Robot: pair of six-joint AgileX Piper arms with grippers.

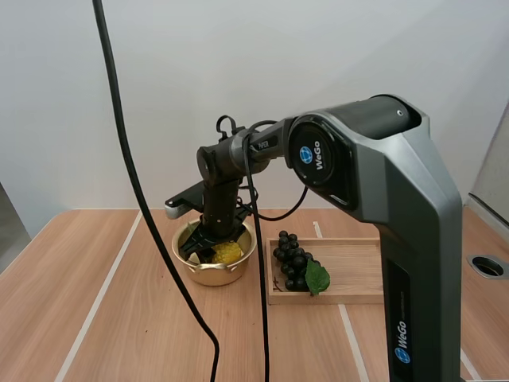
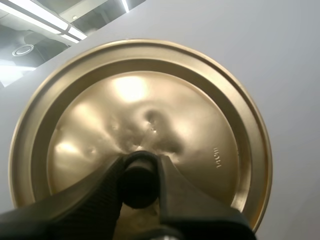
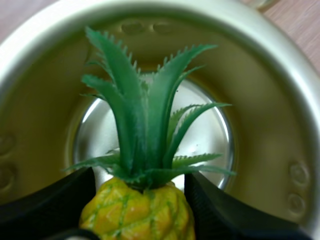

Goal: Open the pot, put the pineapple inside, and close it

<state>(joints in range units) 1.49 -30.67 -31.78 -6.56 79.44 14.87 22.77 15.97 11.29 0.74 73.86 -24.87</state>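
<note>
As the left gripper pinches the lid by its knob, the right gripper clamps the pineapple, on its side inside the pot.

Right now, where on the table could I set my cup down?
Bare table left of the pot and along the near edge before the wooden tray; the tray's right half too. Crowded: the pot, where the right hand holds the pineapple.

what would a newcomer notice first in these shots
The yellow pineapple with its green crown, pinched by the right gripper inside the open gold pot. Next, the gold lid held by its knob in the left gripper, and dark grapes lying on the wooden tray beside the pot.
</note>
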